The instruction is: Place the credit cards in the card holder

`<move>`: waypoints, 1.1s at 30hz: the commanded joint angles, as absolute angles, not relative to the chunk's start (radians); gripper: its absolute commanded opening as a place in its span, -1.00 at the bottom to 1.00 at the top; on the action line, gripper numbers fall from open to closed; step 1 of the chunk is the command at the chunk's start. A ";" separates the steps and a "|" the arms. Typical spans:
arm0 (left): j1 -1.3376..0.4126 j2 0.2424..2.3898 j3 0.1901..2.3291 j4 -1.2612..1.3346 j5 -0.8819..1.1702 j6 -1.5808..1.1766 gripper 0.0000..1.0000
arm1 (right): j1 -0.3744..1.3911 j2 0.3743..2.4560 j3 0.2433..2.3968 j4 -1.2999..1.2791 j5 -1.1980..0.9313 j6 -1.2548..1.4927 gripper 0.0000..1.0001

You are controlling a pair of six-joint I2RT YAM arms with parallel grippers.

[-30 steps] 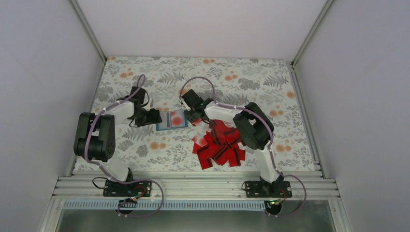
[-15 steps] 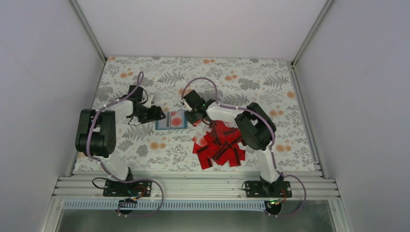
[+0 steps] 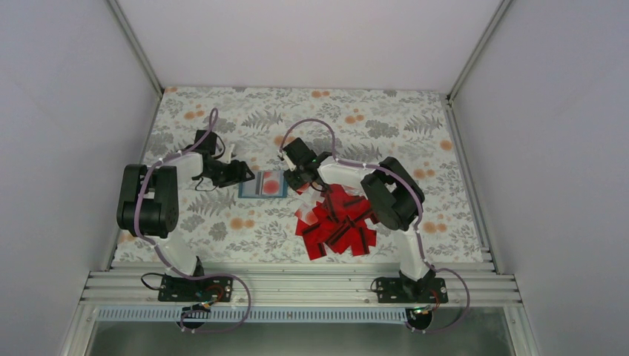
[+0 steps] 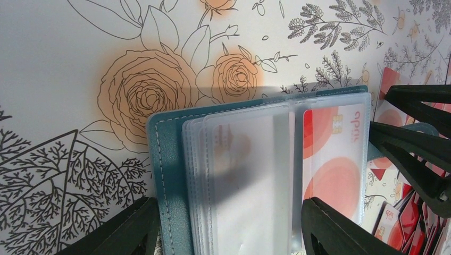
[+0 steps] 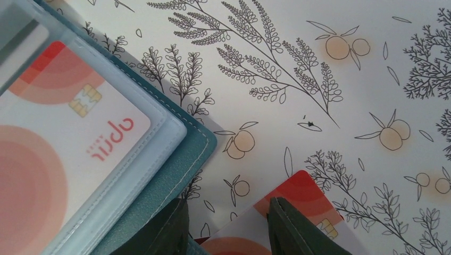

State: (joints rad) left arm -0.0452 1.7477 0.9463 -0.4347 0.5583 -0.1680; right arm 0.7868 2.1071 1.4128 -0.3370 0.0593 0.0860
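Heaping on the floral-print desk [image 3: 386, 119] just right of the teal-blue folding card holder [image 3: 263, 184] lie thin red rectangular credit cards [image 3: 337, 222]; the holder is open, a white red-spotted card [image 4: 332, 159] in its clear pocket. Left tool [image 4: 230, 212] straddles it, jaws wide, empty; right tool [image 5: 226, 204], partly open, empty, at its right corner

Left claw [image 3: 239, 173] spread wide, right claw [image 3: 299, 178] parted narrowly, both held low, tips facing.
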 commanded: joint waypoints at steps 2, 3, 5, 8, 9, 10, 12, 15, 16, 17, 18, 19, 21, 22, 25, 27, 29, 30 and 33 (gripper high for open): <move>-0.057 1.764 0.937 -0.453 0.613 -0.159 0.35 | 0.793 2.126 1.387 -0.420 0.001 0.118 -0.23; -0.057 1.756 0.940 -0.459 0.616 -0.161 0.35 | 0.793 2.126 1.388 -0.420 -0.002 0.120 -0.23; -0.057 1.743 0.948 -0.471 0.624 -0.161 0.35 | 0.795 2.130 1.389 -0.421 -0.008 0.121 -0.24; -0.057 1.729 0.961 -0.483 0.635 -0.161 0.34 | 0.796 2.134 1.393 -0.419 -0.013 0.119 -0.24; -0.057 1.724 0.965 -0.486 0.635 -0.162 0.33 | 0.796 2.135 1.394 -0.418 -0.013 0.120 -0.24; -0.057 1.718 0.966 -0.488 0.635 -0.164 0.32 | 0.797 2.138 1.396 -0.416 -0.017 0.121 -0.25; -0.058 1.707 0.969 -0.487 0.642 -0.171 0.32 | 0.799 2.143 1.402 -0.417 -0.018 0.124 -0.26; -0.057 1.689 0.977 -0.488 0.662 -0.185 0.31 | 0.802 2.150 1.413 -0.418 -0.023 0.133 -0.27; -0.057 1.682 0.982 -0.490 0.670 -0.189 0.31 | 0.803 2.152 1.415 -0.417 -0.027 0.135 -0.27; -0.057 1.675 0.986 -0.493 0.674 -0.192 0.30 | 0.804 2.153 1.417 -0.417 -0.029 0.137 -0.27; -0.057 1.667 0.992 -0.496 0.678 -0.194 0.30 | 0.805 2.153 1.420 -0.417 -0.032 0.141 -0.27; -0.057 1.663 1.000 -0.501 0.679 -0.197 0.30 | 0.805 2.154 1.420 -0.417 -0.038 0.142 -0.29; -0.057 1.655 1.012 -0.507 0.681 -0.203 0.30 | 0.805 2.157 1.423 -0.417 -0.049 0.152 -0.32; -0.057 1.654 1.018 -0.509 0.684 -0.206 0.30 | 0.806 2.157 1.424 -0.415 -0.055 0.155 -0.34; -0.058 1.655 1.027 -0.506 0.702 -0.214 0.30 | 0.806 2.161 1.428 -0.409 -0.068 0.168 -0.36; -0.058 1.659 1.025 -0.494 0.721 -0.226 0.30 | 0.807 2.164 1.431 -0.405 -0.076 0.176 -0.37; -0.057 1.665 1.019 -0.466 0.758 -0.250 0.29 | 0.807 2.170 1.444 -0.407 -0.090 0.183 -0.39; -0.057 1.667 1.013 -0.448 0.775 -0.268 0.30 | 0.807 2.176 1.455 -0.410 -0.100 0.189 -0.39; -0.057 1.685 1.009 -0.414 0.805 -0.298 0.29 | 0.807 2.195 1.493 -0.418 -0.134 0.211 -0.40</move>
State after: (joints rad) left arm -0.0509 1.6669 1.0126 -0.4751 0.7132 -0.2462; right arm 0.7898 2.1277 1.4551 -0.3618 -0.0479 0.1635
